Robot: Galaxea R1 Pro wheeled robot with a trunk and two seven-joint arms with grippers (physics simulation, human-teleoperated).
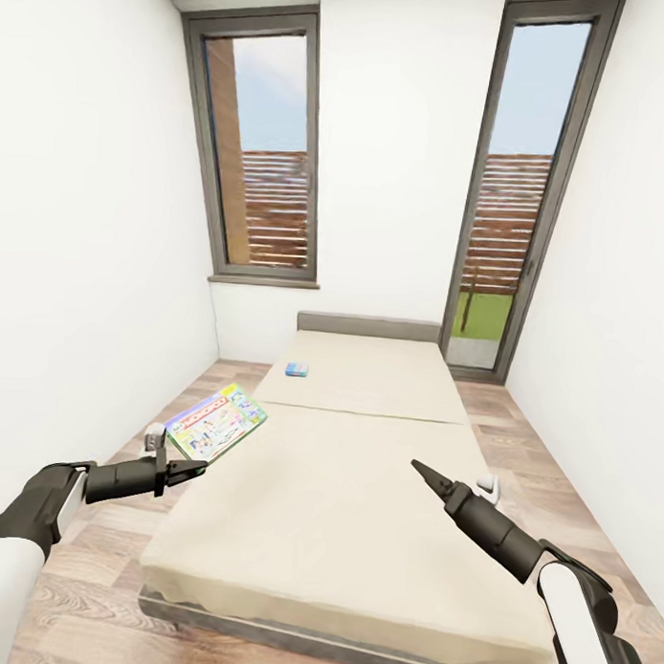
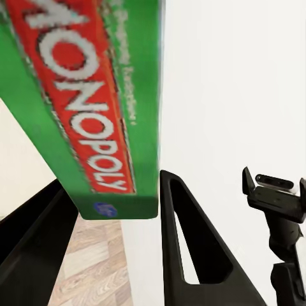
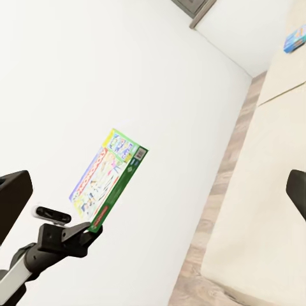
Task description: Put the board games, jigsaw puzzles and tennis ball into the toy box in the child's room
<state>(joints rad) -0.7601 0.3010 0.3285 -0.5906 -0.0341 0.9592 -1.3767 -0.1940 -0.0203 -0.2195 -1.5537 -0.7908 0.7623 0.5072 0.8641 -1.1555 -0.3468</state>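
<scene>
White walls and two tall windows frame the bed (image 1: 346,486) in the head view; the left gripper (image 1: 195,469) clamps the large board game (image 1: 216,423) at its corner, above the floor beside the bed. A small blue board game (image 1: 296,369) lies near the headboard. The right gripper (image 1: 421,468) hovers over the mattress, its fingers apart.

From the left wrist, the fingers (image 2: 191,248) pinch the green Monopoly box edge (image 2: 95,102).

From the right wrist, the held box (image 3: 108,178) stands against the white wall, the blue game (image 3: 294,38) on the bed.

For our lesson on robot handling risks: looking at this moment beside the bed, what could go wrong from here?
1. The left gripper pinches the large board game only at one edge, so it may tilt or slip out during carrying.
2. The small blue board game lies far up the bed, near the headboard; the right gripper may have to overreach.
</scene>
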